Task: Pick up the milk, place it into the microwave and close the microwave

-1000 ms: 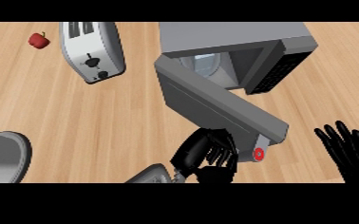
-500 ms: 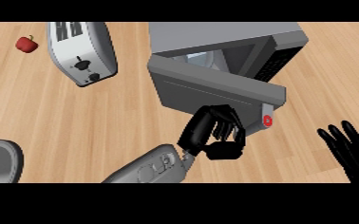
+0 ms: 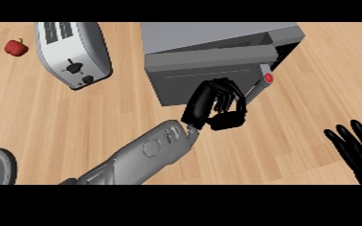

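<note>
The wooden surface [image 3: 84, 124] fills the view, and up at twelve o'clock sits the microwave [image 3: 212, 38], its grey door [image 3: 205, 72] nearly swung home. A dark gap shows only at the two o'clock corner, by the small red button [image 3: 268, 78]. No milk is visible anywhere; my guess is it's already inside, behind that door, though I can't confirm it.

Over at ten o'clock lies the toaster [image 3: 74, 52], well clear of the action, with a little red pepper [image 3: 16, 47] beyond it at the far left edge.

Now the left robot hand [image 3: 219, 105]: it's pressed up against the lower face of the door, fingers bent and bunched against the panel, holding nothing. The right robot hand [image 3: 348, 146] rests at four o'clock, fingers straight and spread, empty.

So this looks like the closing push. To finish it cleanly, I'd say the left robot hand should drive toward twelve o'clock, square to the door and out near the free edge, until that gap disappears. Pressing at an angle could slide the whole microwave instead.
</note>
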`<state>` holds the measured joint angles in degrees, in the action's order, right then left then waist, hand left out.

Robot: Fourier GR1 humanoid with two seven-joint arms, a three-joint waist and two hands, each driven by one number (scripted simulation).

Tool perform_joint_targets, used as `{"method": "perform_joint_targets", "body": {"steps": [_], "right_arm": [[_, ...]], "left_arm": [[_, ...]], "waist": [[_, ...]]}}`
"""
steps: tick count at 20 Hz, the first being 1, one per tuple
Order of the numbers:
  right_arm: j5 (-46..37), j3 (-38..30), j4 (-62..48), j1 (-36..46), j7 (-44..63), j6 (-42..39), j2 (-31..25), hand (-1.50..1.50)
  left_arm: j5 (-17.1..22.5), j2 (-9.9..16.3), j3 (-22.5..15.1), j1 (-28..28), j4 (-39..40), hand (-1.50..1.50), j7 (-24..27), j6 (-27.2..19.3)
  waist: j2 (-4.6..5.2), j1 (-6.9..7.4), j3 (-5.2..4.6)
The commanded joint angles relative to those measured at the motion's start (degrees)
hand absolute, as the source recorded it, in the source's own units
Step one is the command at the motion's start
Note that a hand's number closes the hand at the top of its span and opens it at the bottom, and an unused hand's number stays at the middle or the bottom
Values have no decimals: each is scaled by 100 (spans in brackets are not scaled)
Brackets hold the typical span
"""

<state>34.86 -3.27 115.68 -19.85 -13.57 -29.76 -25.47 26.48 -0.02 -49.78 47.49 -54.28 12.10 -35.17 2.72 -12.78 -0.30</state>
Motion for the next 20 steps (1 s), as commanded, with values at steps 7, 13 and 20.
{"method": "perform_joint_targets", "body": {"steps": [7,13,20], "right_arm": [[365,-140,325,152,383,251,-178,-150],[590,-245,332,242,473,367,-199,-150],[822,-251,466,297,547,342,-254,-150]], "left_arm": [[941,2,522,732,808,150,436,98],[1388,2,538,782,863,150,682,263],[1860,2,680,682,1030,150,762,116]], "waist": [[91,-99,3],[107,-122,10],[170,-251,19]]}}
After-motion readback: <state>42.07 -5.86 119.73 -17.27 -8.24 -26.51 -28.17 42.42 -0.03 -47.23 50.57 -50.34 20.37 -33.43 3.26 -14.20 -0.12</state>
